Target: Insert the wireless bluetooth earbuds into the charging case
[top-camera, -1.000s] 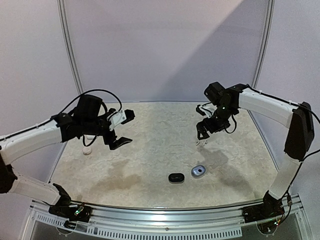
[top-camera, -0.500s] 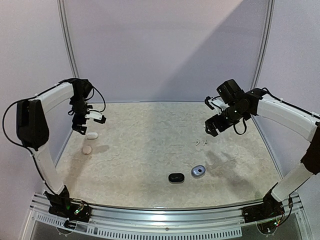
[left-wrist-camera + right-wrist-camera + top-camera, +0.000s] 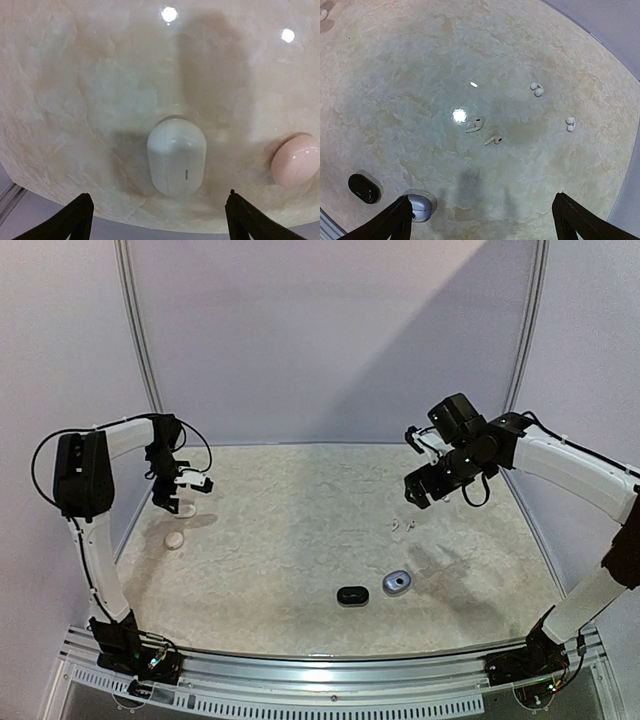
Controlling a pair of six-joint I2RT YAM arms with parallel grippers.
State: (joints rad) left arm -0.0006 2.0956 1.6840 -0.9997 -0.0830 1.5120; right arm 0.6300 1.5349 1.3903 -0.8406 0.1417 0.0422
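Well, your left claw [image 3: 157,222] is wide open and holds nothing. You can see its two dark fingertips [image 3: 75,220] far apart at the bottom of the left wrist view. The claw hangs over the far left side of the table [image 3: 300,540].

Right below it lies the white case [image 3: 176,156]. It is shut and lies flat, and the claw does not touch it. The pink case [image 3: 295,160] lies near the white one but apart from it. It is shut too.

Your right claw [image 3: 482,222] is also wide open, with nothing in it. It hangs in the air over the far right part of the table.

Under it the earbuds lie loose on the table, not in any case. A white earbud [image 3: 475,125] and a second white earbud [image 3: 493,140] lie close together in the middle of the right wrist view, next to a bright spot of light. A white earbud [image 3: 536,89] lies farther off. Another white earbud [image 3: 570,123] lies toward the right edge.

At the bottom left of that view sits the black case [image 3: 364,188]. The blue-grey case [image 3: 422,206] is just beside it, partly hidden behind one fingertip. In the top view these two cases sit near the front middle of the table, well apart from both claws.
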